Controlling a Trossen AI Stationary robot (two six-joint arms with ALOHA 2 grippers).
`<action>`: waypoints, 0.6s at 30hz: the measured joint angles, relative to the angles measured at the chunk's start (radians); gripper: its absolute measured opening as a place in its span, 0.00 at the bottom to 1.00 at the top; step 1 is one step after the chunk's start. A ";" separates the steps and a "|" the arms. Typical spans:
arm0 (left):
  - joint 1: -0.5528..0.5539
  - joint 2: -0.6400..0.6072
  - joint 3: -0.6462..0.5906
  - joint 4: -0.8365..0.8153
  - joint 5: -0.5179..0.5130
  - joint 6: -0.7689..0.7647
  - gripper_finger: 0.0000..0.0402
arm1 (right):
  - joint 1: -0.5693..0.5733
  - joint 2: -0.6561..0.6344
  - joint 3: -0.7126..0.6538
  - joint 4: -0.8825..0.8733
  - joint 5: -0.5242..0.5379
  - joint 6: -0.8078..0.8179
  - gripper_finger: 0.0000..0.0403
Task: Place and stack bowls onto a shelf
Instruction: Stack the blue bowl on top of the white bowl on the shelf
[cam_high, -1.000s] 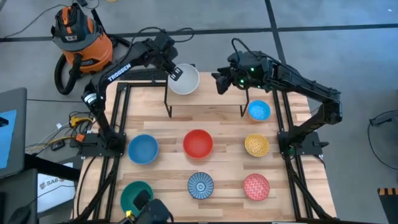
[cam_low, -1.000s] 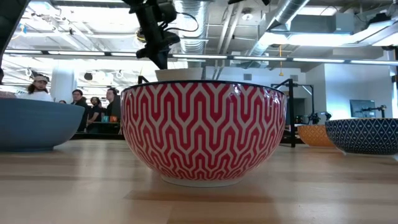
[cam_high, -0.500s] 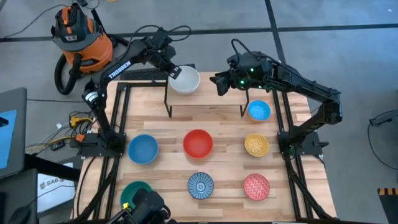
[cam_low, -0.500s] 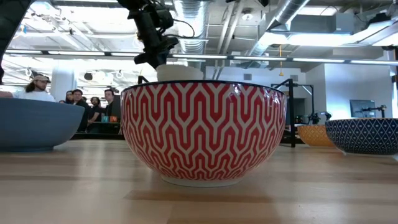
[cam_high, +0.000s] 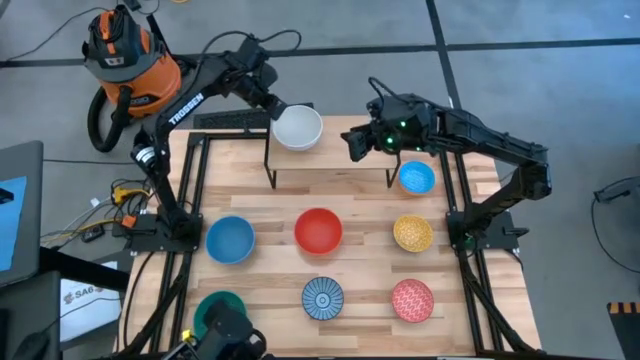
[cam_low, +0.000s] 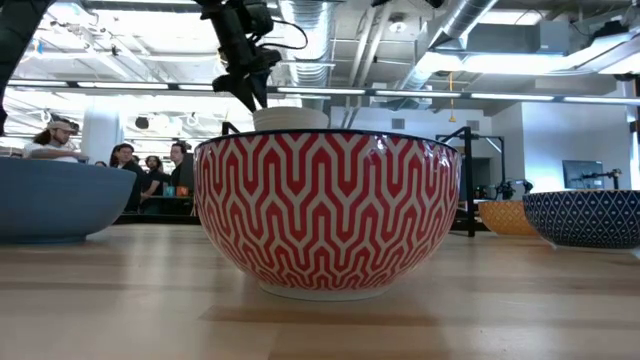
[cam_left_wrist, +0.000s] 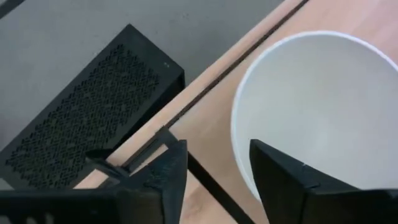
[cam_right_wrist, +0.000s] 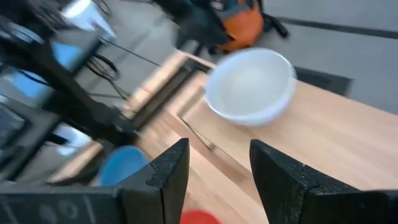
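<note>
Change since earlier: left claw (cam_high: 268, 99) has let go of the white bowl (cam_high: 297, 127) and drawn back from its rim; the bowl now sits free on the shelf (cam_high: 340, 150).
Left claw: fingers spread; in its wrist view one finger (cam_left_wrist: 286, 186) stands over the bowl's inside, the other outside the rim, neither pressing it.
White bowl: upright at the left end of the shelf's plank, at the tabletop's (cam_high: 270, 205) far edge.
Right claw (cam_high: 352, 142): open, empty, hovering over the shelf's right part, pointed toward the white bowl.
Small blue bowl (cam_high: 416, 178): on the tabletop just beside the shelf's right legs.
Middle row: blue bowl (cam_high: 230, 240), red bowl (cam_high: 318, 229), yellow bowl (cam_high: 412, 233).
Near row: teal bowl (cam_high: 215, 308), blue patterned bowl (cam_high: 322, 297), pink-red bowl (cam_high: 412, 300).
Beyond the tabletop: orange shop vacuum (cam_high: 125, 55) on the floor; people (cam_low: 120, 158) seated far back in the low view.
</note>
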 joint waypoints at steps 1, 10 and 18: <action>-0.005 -0.010 -0.003 -0.006 0.002 0.000 0.41 | 0.006 -0.001 0.000 -0.033 0.019 0.006 0.49; -0.116 -0.296 -0.254 0.084 -0.053 -0.122 0.42 | 0.073 -0.061 -0.161 -0.104 0.030 0.045 0.49; -0.385 -0.678 -0.697 0.312 -0.118 -0.399 0.42 | 0.174 -0.173 -0.343 -0.090 -0.070 0.107 0.49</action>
